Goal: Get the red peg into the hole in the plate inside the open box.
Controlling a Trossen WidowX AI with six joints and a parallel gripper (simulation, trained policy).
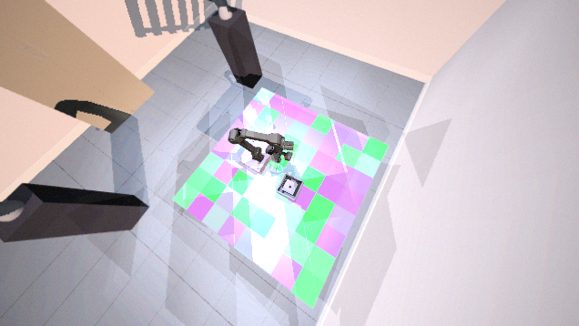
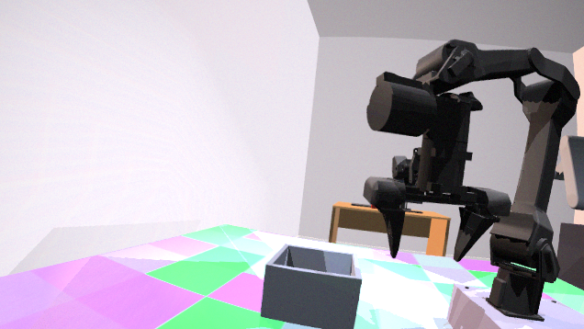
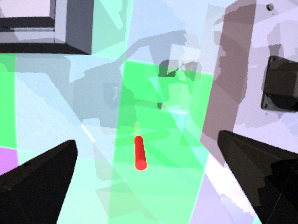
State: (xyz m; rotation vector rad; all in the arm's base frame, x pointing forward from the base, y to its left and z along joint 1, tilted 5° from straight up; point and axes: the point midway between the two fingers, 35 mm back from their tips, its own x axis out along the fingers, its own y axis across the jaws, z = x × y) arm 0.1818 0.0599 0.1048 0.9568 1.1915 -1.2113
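Note:
The red peg (image 3: 140, 154) is on the mat near the robot's base. In the wrist view it lies between the lines of the two fingers, with a round end facing the camera; whether it stands upright is hard to tell. My gripper (image 3: 149, 142) (image 2: 426, 258) is wide open and empty, fingers pointing down, above the mat. The open grey box (image 2: 309, 296) (image 3: 77, 35) stands apart from the peg, upper left in the wrist view. Its pale plate (image 1: 293, 184) (image 3: 25, 10) shows a dark central hole in the top view. The peg is not visible in the exterior view.
The arm's pale base block (image 2: 466, 312) (image 3: 232, 65) is beside the peg, at the right in the wrist view. The patterned mat (image 1: 314, 219) carries the box and the arm. A wooden desk (image 2: 438, 234) stands far behind.

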